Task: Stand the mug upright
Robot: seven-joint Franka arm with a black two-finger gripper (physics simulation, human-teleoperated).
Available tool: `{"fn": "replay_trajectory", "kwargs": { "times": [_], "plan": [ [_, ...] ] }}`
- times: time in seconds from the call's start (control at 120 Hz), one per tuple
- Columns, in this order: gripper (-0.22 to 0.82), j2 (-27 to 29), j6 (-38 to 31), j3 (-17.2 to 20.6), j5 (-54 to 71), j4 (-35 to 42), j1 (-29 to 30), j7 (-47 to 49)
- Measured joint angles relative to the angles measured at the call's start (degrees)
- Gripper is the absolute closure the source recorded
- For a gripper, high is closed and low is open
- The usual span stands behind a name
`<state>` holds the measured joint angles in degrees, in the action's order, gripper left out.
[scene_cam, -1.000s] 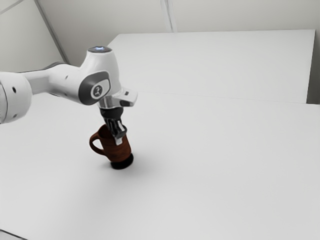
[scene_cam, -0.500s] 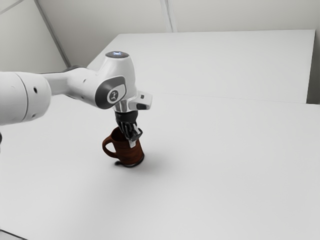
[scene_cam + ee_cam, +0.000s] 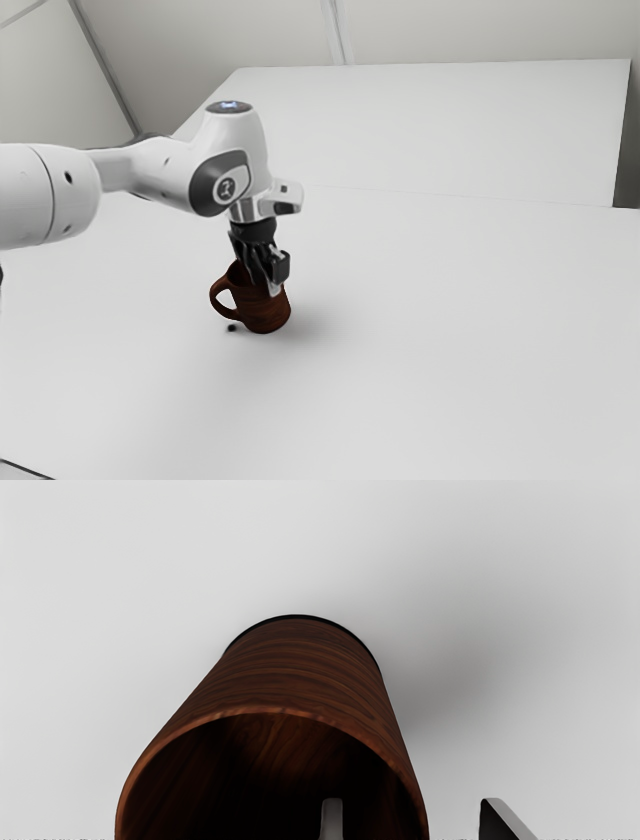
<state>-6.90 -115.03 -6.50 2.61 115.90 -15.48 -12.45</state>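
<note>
The white bench (image 3: 450,350) carries the brown mug (image 3: 262,312), which stands on its base, roughly upright. The jaws are spread across its wall, one reaching inside the mouth, the other outside.

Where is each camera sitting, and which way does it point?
Exterior view: beside the arm, looking down across the table at the wooden mug; the arm and gripper show.
Wrist view: on the arm's hand, looking down into the mug; both fingertips show, one inside the mug, one outside.
Shared: mug, table, gripper fingers.
</note>
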Motion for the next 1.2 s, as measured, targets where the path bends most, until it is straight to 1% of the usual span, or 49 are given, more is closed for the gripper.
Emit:
{"fn": "replay_trajectory", "kwargs": {
  "times": [0.1,0.208,0.417,0.533,0.6,0.692,0.767,0.867,0.95,1.05,1.15,1.2],
  "plan": [
    [0.26,1.5,0.1,0.1,-0.1,0.0,0.1,0.2],
    [0.18,2.7,0.2,0.2,-0.2,0.0,0.1,0.4],
    [0.11,6.9,0.6,1.1,-0.2,-0.2,0.2,0.6],
    [0.10,7.2,0.9,1.2,0.1,-3.8,-0.2,0.6],
    [0.08,5.3,1.2,1.1,0.4,-8.0,-0.4,0.3],
    [0.06,1.0,3.3,0.5,0.5,-16.7,-0.7,0.0],
    [0.05,-1.1,4.9,0.2,0.5,-21.6,0.6,-0.2],
    [0.04,-2.6,8.3,-1.5,0.5,-26.6,1.6,-0.5],
    [0.03,-3.6,11.4,-3.4,0.5,-29.7,1.3,-0.8],
    [0.03,-8.0,15.7,-3.9,0.4,-37.8,1.4,-1.2],
    [0.03,-9.4,18.6,-4.0,-0.1,-40.2,1.7,-1.6],
    [0.03,-9.3,19.5,-3.7,-1.1,-40.5,3.3,-1.8]
  ]
}}
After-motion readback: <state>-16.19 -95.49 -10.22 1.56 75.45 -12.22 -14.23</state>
